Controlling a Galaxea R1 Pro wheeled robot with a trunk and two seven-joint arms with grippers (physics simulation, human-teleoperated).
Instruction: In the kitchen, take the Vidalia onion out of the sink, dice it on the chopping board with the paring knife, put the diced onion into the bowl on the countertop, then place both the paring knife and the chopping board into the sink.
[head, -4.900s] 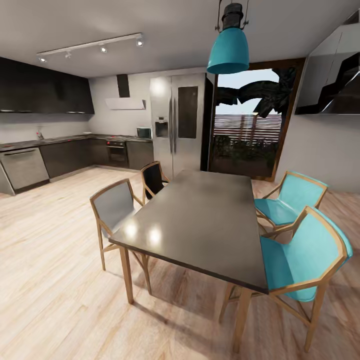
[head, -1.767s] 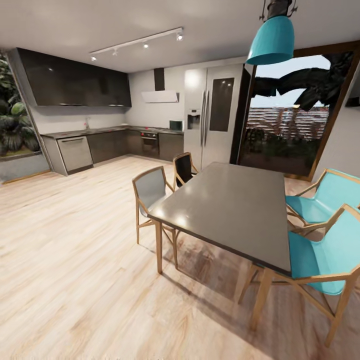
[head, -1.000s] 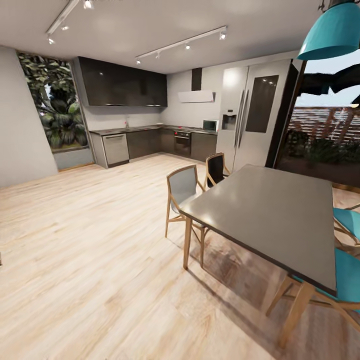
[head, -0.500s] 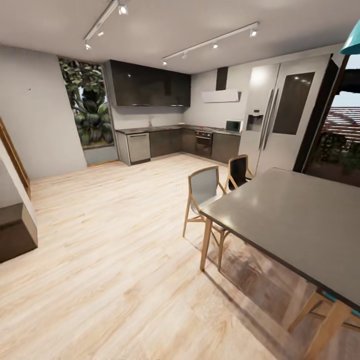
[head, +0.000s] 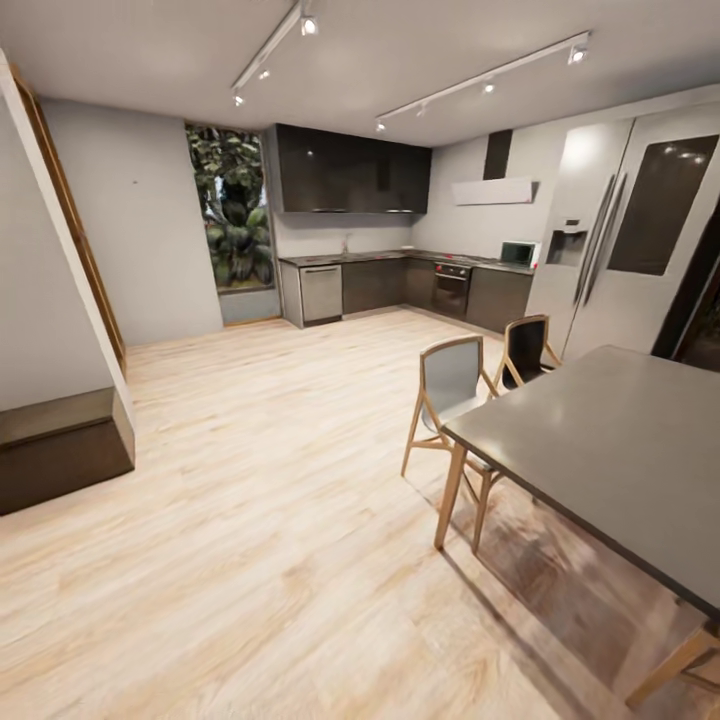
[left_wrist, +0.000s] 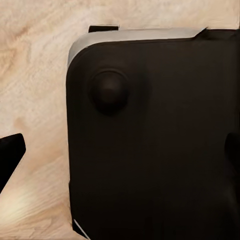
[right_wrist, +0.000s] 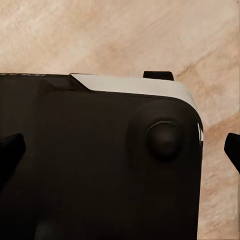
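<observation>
zero steps of the task look done from here: the robot stands on the wooden floor (head: 250, 520) well apart from the kitchen, and all of it is left, onion out, dicing, bowl, knife and board into the sink.

the countertop (head: 400, 257), i.e. the bench that carries the task's things, runs along the far walls over dark cabinets (head: 375, 285), with a steel dishwasher (head: 321, 293) at its near end, an oven (head: 450, 290) and a microwave (head: 517, 253) further along. a thin tap (head: 346, 243) sticks up from the bench near the dishwasher, so the sink is probably there, but the basin itself is too far to make out. onion, board, knife and bowl are too small to tell at this range.

nearer, a dark dining table (head: 620, 450) sits at the right with a grey chair (head: 450, 385) and a black chair (head: 525, 350) beside it, and a tall fridge (head: 640, 240) behind. a window with plants (head: 235, 210) is left of the cabinets.

the head view gives the whole room and the route. the wrist views give what it lacks: each looks down on the robot's dark body (left_wrist: 150, 140) over floor planks. dark tips poke in at the edges of the right wrist view, likely finger ends, so i cannot tell whether either end effector is spread or pressed together; nothing seems held.
</observation>
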